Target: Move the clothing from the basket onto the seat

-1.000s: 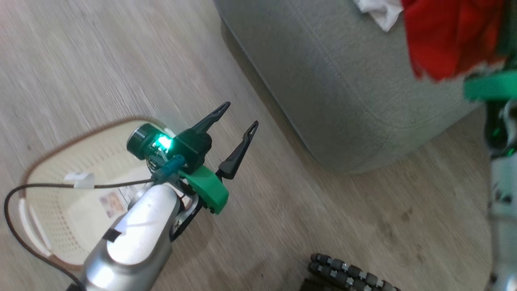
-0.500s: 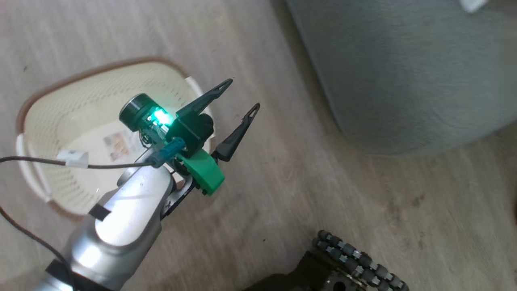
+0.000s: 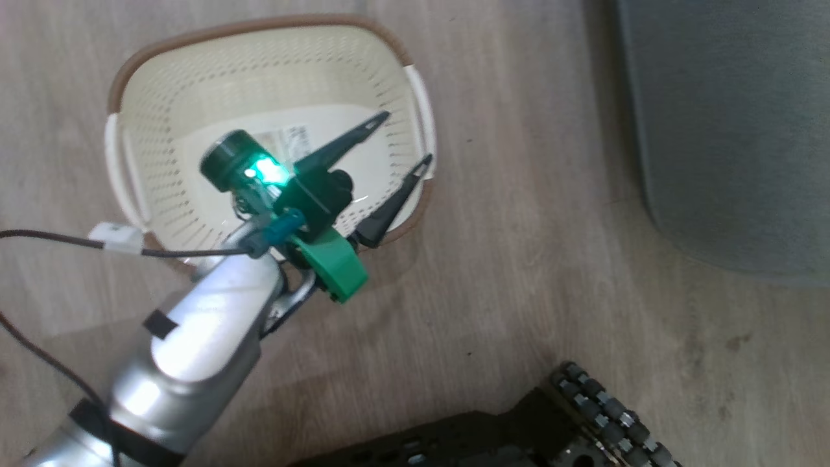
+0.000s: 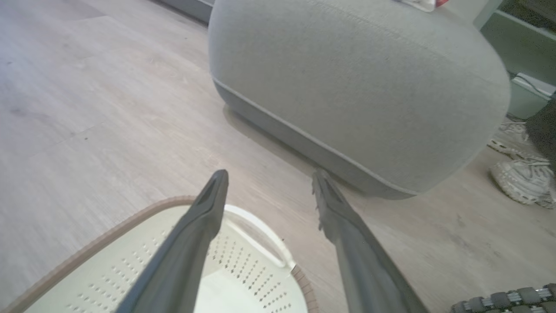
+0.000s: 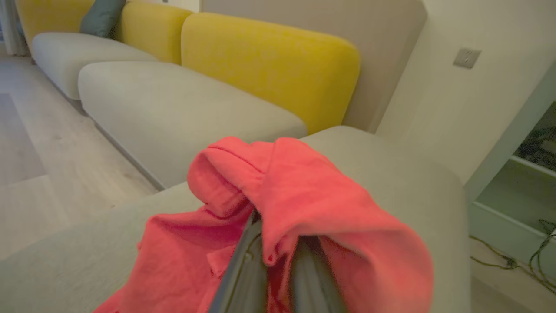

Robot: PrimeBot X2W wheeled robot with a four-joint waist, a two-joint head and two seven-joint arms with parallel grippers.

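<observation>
The cream basket (image 3: 259,29) with its brown rim stands on the floor, holding nothing but a label sticker (image 3: 296,134) on its bottom. My left gripper (image 3: 407,137) hangs open over the basket's right side, nothing between its fingers. In the left wrist view the left gripper (image 4: 269,174) points past the basket (image 4: 91,254) toward the grey seat (image 4: 360,82). Red clothing (image 5: 312,204) drapes over my right gripper (image 5: 278,250), which is shut on it just above the seat (image 5: 404,174). The seat (image 3: 733,130) fills the head view's right side.
My wheeled base (image 3: 603,415) sits at the bottom of the head view. Pale shoes (image 4: 521,178) lie on the floor right of the seat. More grey seats with yellow backrests (image 5: 265,56) run along the wall. Bare wood floor (image 3: 532,259) lies between basket and seat.
The head camera has swung toward the basket, which now sits high and left of centre. The red clothing and right arm have left that view. Left gripper stays open.
</observation>
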